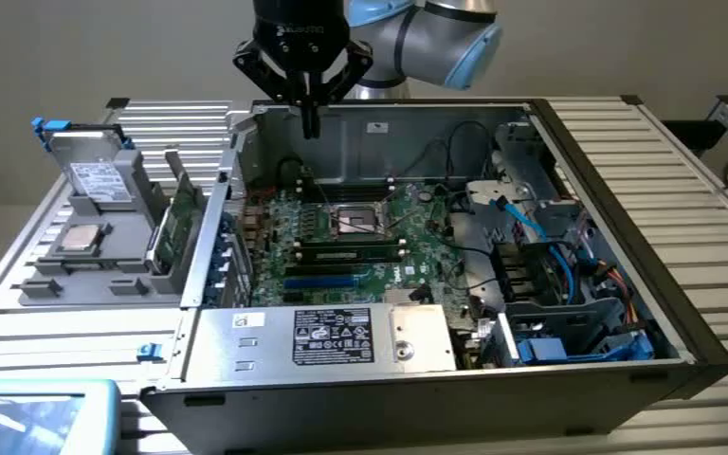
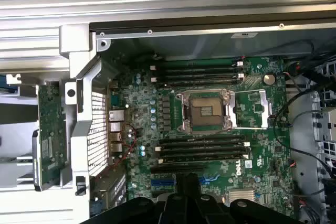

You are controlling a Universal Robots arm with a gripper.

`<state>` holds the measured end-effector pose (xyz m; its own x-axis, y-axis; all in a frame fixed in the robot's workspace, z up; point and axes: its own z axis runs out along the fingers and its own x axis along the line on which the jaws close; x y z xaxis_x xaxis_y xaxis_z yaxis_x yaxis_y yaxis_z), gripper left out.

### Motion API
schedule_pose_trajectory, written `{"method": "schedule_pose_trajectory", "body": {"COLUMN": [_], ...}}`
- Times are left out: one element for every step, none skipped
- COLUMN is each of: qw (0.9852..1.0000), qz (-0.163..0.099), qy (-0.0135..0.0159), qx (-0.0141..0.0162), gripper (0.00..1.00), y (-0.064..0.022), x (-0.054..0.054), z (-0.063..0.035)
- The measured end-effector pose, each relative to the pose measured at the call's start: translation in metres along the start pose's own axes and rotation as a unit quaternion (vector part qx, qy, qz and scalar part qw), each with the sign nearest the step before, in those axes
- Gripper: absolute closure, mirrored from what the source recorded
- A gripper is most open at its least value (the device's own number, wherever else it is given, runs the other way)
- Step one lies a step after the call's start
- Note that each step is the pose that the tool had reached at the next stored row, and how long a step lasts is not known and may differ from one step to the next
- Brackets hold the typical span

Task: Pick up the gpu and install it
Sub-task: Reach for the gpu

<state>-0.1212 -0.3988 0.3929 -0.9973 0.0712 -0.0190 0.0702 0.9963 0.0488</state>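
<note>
The end effector, fingers pressed together and empty, hangs over the motherboard; the gpu stands on edge in the grey rack outside the case, on the exterior view's left. Hazard: gripped off-centre, the thin card may tilt or jam in the rack. Its lower edge is hidden by the rack, and in the wrist view the end effector covers part of the blue slot.
</note>
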Motion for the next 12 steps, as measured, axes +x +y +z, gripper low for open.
{"method": "schedule_pose_trajectory", "body": {"qw": [1.0000, 1.0000, 1.0000, 1.0000, 1.0000, 1.0000, 1.0000, 1.0000, 1.0000, 1.0000, 1.0000, 1.0000], "qz": [0.000, 0.000, 0.000, 0.000, 0.000, 0.000, 0.000, 0.000, 0.000, 0.000, 0.000, 0.000], "qy": [0.0000, 0.0000, 0.0000, 0.0000, 0.0000, 0.0000, 0.0000, 0.0000, 0.0000, 0.0000, 0.0000, 0.0000], "qx": [0.0000, 0.0000, 0.0000, 0.0000, 0.0000, 0.0000, 0.0000, 0.0000, 0.0000, 0.0000, 0.0000, 0.0000], "gripper": [0.88, 0.88, 0.88, 0.88, 0.88, 0.88, 0.88, 0.88, 0.88, 0.88, 0.88, 0.88], "y": [0.0000, 0.0000, 0.0000, 0.0000, 0.0000, 0.0000, 0.0000, 0.0000, 0.0000, 0.0000, 0.0000, 0.0000], "x": [0.0000, 0.0000, 0.0000, 0.0000, 0.0000, 0.0000, 0.0000, 0.0000, 0.0000, 0.0000, 0.0000, 0.0000], "z": [0.0000, -0.0001, -0.0001, -0.0001, -0.0001, -0.0001, -0.0001, -0.0001, -0.0001, -0.0001, -0.0001, -0.0001]}}
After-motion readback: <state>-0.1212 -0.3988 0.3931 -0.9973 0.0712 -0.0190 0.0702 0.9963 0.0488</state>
